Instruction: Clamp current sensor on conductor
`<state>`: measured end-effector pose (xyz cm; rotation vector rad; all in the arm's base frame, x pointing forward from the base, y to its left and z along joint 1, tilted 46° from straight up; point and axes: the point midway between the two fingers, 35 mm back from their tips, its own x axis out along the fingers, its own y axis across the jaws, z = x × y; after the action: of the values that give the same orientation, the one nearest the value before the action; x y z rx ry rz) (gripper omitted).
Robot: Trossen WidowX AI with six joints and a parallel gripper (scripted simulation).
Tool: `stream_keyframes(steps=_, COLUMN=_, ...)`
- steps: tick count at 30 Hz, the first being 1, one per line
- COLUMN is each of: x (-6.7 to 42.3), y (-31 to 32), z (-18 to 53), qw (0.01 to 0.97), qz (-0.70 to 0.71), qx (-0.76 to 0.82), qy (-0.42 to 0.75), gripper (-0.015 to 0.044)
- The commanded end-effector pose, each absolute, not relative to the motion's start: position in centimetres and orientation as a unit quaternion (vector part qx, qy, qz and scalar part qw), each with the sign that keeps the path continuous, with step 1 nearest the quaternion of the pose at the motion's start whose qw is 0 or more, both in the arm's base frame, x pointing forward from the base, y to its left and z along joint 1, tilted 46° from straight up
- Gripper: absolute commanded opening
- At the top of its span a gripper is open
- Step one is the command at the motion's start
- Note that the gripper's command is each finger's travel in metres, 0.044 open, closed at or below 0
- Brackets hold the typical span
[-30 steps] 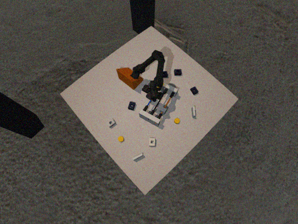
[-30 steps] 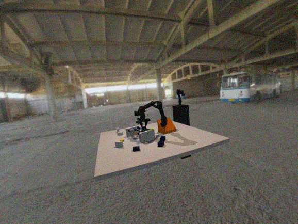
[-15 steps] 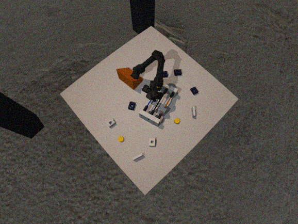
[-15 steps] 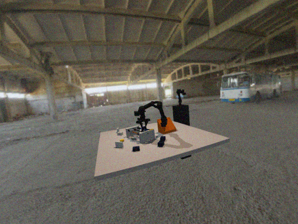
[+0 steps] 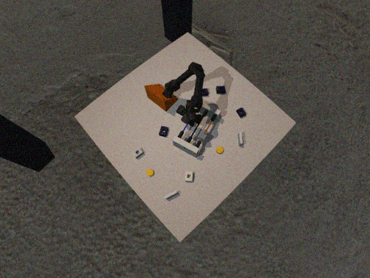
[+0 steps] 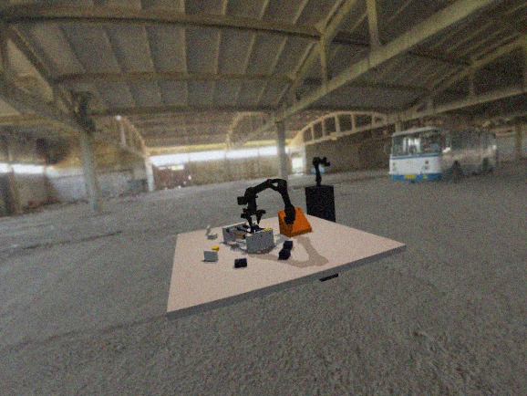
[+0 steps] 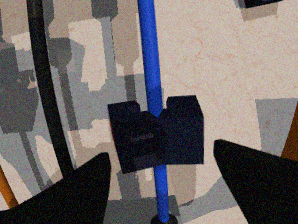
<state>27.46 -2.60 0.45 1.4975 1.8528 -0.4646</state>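
The dark blue split-core sensor [image 7: 156, 137] sits over the blue conductor [image 7: 152, 56] [image 5: 184, 129], which runs through its middle notch. No arrow on the sensor can be made out. My gripper [image 7: 162, 153] [image 5: 189, 122] [image 6: 252, 223] straddles the sensor with its fingers open, and a narrow gap shows on each side. In the top and exterior views the arm hides the sensor. The conductors lie in a white fixture [image 5: 185, 145] [image 6: 260, 241].
A black conductor [image 7: 40, 63] runs left of the blue one, and grey shadows lie between. Another dark sensor [image 5: 164, 129] lies nearby, with more such sensors [image 5: 241, 112] [image 5: 220, 89]. Yellow discs [image 5: 219, 150] [image 5: 150, 172], white pieces [image 5: 189, 176] [image 5: 241, 138] and the orange arm base [image 5: 158, 96] are on the table.
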Motion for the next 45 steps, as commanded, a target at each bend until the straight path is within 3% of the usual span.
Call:
stream_keyframes(steps=1, x=27.4, y=-2.7, z=0.5, qw=0.35, qz=-0.179, qx=0.578, qy=0.715, gripper=0.0394)
stream_keyframes(steps=3, x=27.4, y=-2.7, z=0.5, qw=0.35, qz=-0.179, qx=0.578, qy=0.715, gripper=0.044)
stream_keyframes(steps=39, x=26.9, y=2.0, z=-4.3, qw=0.348, qz=-0.178, qx=0.581, qy=0.714, gripper=0.044)
stream_keyframes(steps=45, x=27.0, y=1.6, z=-4.1, qw=0.35, qz=-0.178, qx=0.579, qy=0.714, gripper=0.04)
